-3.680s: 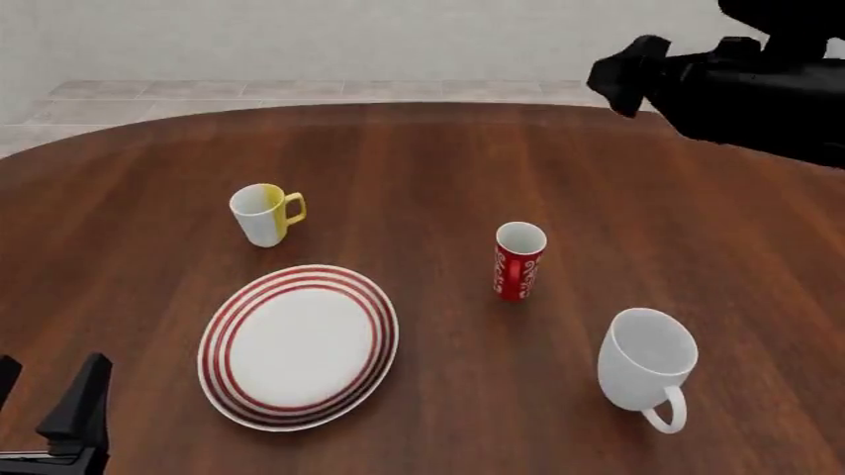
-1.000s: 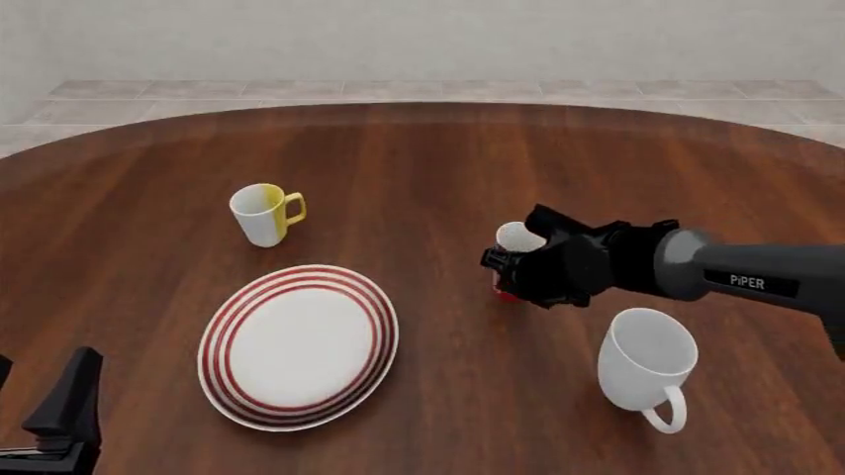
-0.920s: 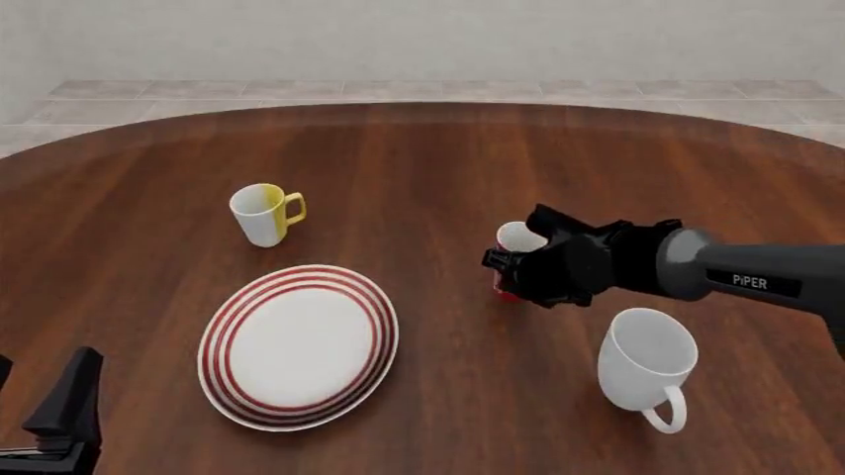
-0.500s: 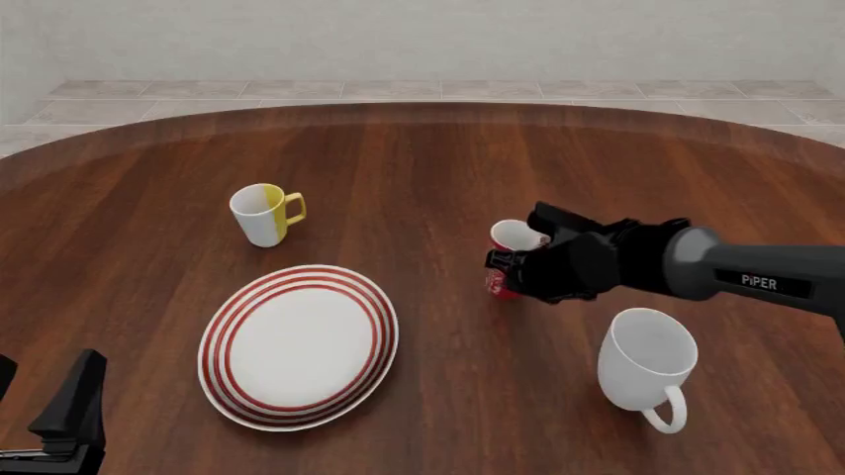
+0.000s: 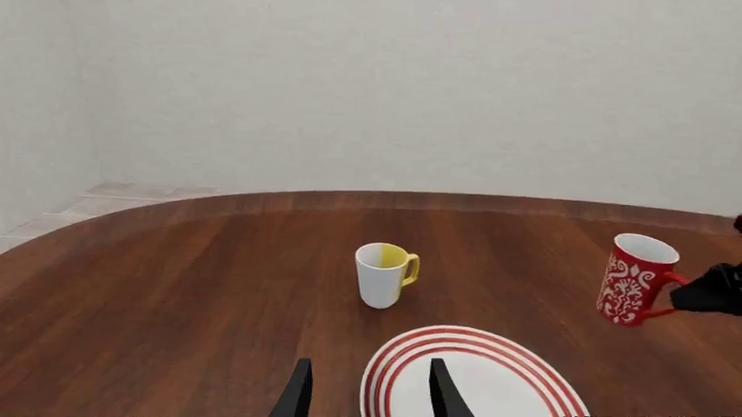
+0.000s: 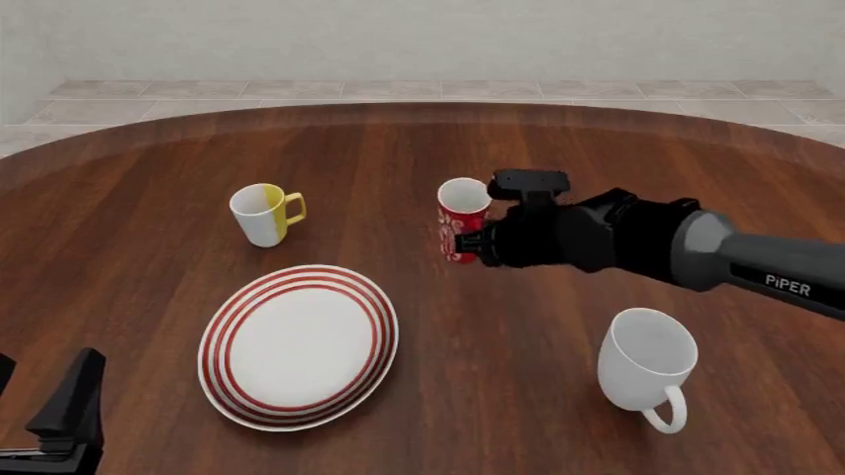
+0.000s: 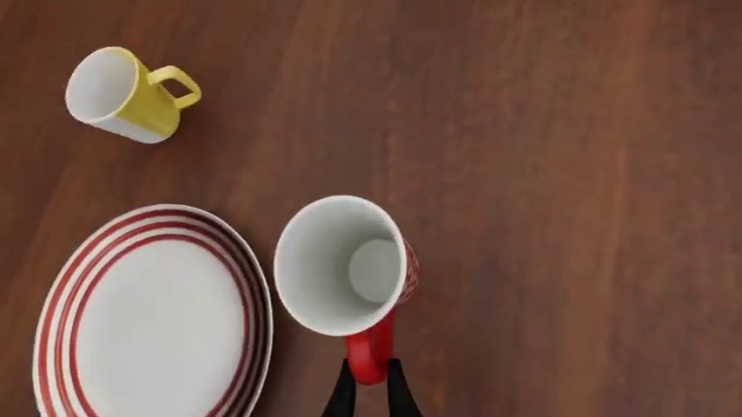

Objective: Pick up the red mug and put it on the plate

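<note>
Red mug with white script; white plate ringed red; white-and-yellow mug.

A large round table of dark reddish-brown wood with lengthwise grain carries everything here, its curved far edge meeting a pale tiled floor below a plain light wall. Resting on it near the front left is a wide round white plate with concentric red rings. Beyond that plate, well apart from it, a small white-and-yellow mug with a yellow handle stands upright. Towards the front right, a larger plain white mug sits with its handle turned towards the near edge.
</note>
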Robot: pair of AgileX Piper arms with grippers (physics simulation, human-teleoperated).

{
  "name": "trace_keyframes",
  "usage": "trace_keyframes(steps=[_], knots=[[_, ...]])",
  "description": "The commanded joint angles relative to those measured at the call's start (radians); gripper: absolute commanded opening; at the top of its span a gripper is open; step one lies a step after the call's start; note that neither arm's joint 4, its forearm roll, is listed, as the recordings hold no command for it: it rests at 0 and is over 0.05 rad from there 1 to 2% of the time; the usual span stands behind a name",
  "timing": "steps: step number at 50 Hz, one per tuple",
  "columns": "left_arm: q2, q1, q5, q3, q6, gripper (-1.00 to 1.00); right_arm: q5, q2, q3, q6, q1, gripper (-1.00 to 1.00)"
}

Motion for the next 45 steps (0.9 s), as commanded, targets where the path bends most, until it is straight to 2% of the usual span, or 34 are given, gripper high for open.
trace_keyframes(steps=[1, 5, 17, 22, 32, 45], knots=[[0.000, -0.003, 0.001, 0.002, 0.003, 1.00, 0.006, -0.028, -0.057, -0.124, 0.106, -1.00], [0.000, -0.003, 0.000, 0.005, 0.004, 1.00, 0.002, -0.064, -0.048, -0.187, 0.121, -1.00], [0.000, -0.006, 0.008, 0.000, 0.007, 1.00, 0.007, -0.116, -0.014, -0.256, 0.179, -1.00], [0.000, -0.007, 0.001, 0.007, 0.008, 1.00, 0.021, -0.122, -0.021, -0.265, 0.237, -1.00], [0.000, -0.007, 0.003, 0.006, 0.008, 1.00, 0.017, -0.134, -0.001, -0.274, 0.261, -1.00], [0.000, -0.006, 0.001, 0.007, 0.007, 1.00, 0.026, -0.125, -0.009, -0.256, 0.328, -1.00]])
